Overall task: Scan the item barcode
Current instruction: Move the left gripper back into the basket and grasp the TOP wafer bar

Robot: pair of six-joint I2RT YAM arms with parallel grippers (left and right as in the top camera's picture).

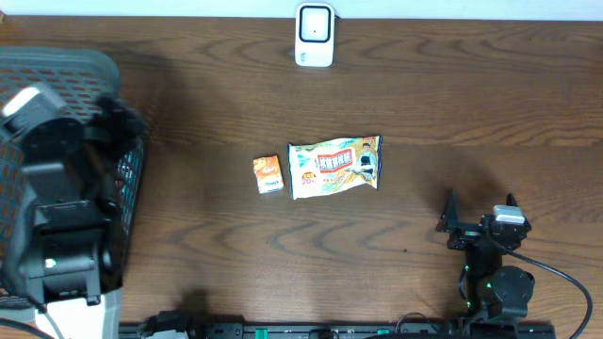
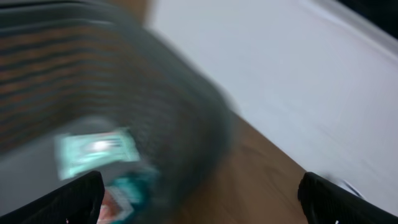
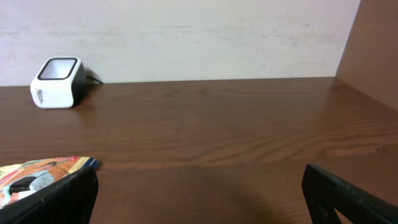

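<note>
A white barcode scanner (image 1: 315, 35) stands at the table's far edge, in the middle; the right wrist view has the scanner (image 3: 58, 82) at far left. A colourful snack bag (image 1: 334, 166) lies flat mid-table with a small orange box (image 1: 268, 174) just left of it. My right gripper (image 1: 480, 209) rests low at the front right, open and empty; the snack bag (image 3: 37, 177) is to its left. My left gripper (image 2: 202, 205) is open and empty over the grey basket (image 2: 155, 124), in a blurred view.
The dark mesh basket (image 1: 127, 179) fills the table's left side, with the left arm (image 1: 61, 217) above it. Teal and white packets (image 2: 96, 152) lie inside. A pale wall (image 3: 186, 37) runs behind the scanner.
</note>
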